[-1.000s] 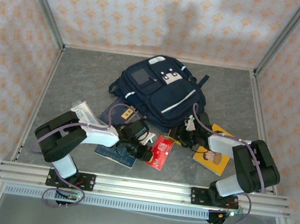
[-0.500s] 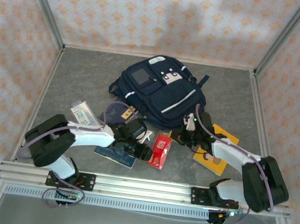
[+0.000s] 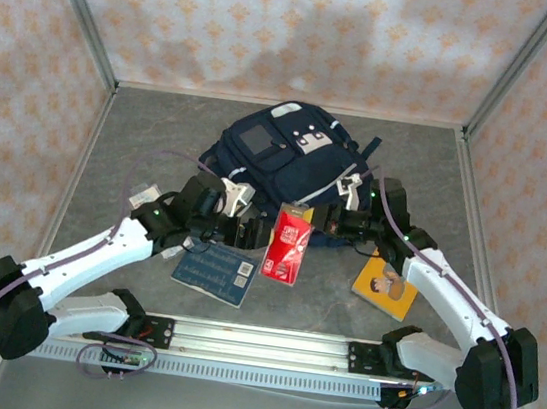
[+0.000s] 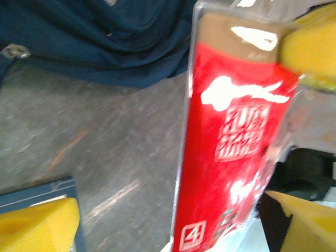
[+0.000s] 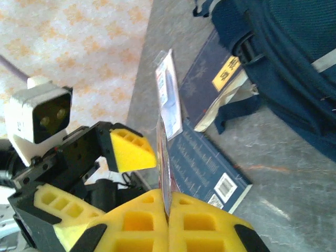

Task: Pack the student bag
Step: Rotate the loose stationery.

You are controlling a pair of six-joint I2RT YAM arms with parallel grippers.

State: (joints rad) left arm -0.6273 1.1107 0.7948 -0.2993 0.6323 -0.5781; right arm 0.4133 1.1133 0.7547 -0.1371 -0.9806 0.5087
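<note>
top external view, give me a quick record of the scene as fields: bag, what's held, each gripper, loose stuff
bag: student bag, lying toward the far side of the table
held item: red packet, in front of the bag, between the two grippers
right gripper: shut on the packet's edge
left gripper: open, fingers either side of the packet, not pinching it
loose items: blue book near the left arm; yellow book beside the right arm
progress: packet not yet in the bag
</note>
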